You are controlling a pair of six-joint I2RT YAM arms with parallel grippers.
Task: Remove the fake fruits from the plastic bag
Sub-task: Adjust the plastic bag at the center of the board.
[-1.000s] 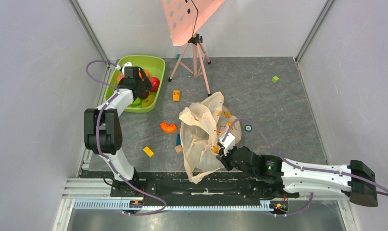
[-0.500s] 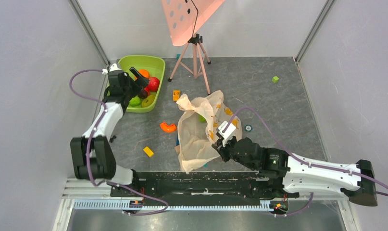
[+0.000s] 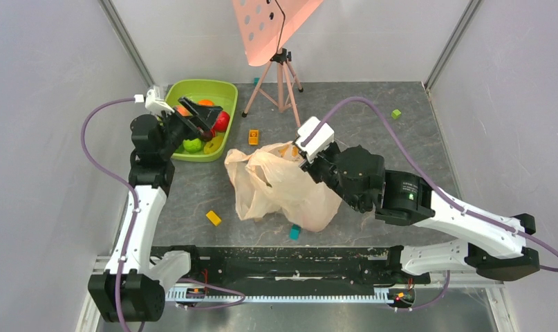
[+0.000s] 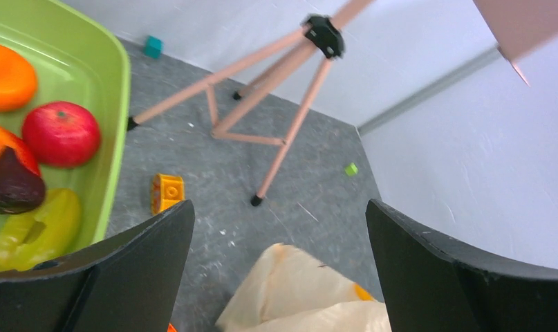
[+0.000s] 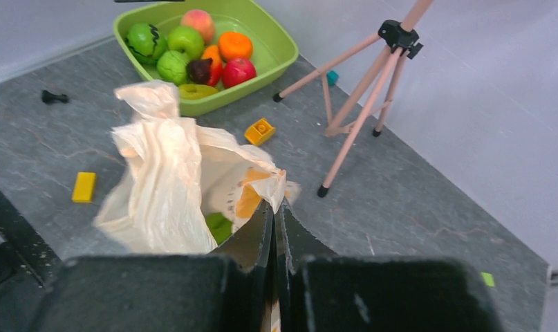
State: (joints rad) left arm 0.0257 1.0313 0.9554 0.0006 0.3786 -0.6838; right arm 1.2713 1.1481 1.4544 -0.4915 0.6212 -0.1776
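The pale peach plastic bag (image 3: 283, 188) hangs bunched mid-floor. My right gripper (image 3: 310, 163) is shut on its upper edge and holds it lifted. In the right wrist view the jaws (image 5: 274, 202) pinch the printed bag edge (image 5: 262, 183), and a green fruit (image 5: 219, 225) shows inside the bag's mouth. My left gripper (image 3: 205, 120) is open and empty, raised above the lime-green tub (image 3: 220, 90). In the left wrist view (image 4: 279, 207) it points across the floor toward the tripod. Several fruits lie in the tub: a red apple (image 4: 60, 133), an orange (image 4: 6, 76), green ones (image 5: 172, 54) and a peach (image 5: 198, 21).
A pink tripod (image 3: 281, 76) stands behind the bag. Loose blocks lie on the floor: yellow (image 3: 213, 218), orange (image 3: 253, 137), teal (image 3: 294, 232) and green (image 3: 396, 114) at the far right. Walls close in on the left and right.
My right gripper has lifted the bag up and back toward the centre, and the bag has swung left. My left arm has risen and pulled back from the tub with its gripper open.
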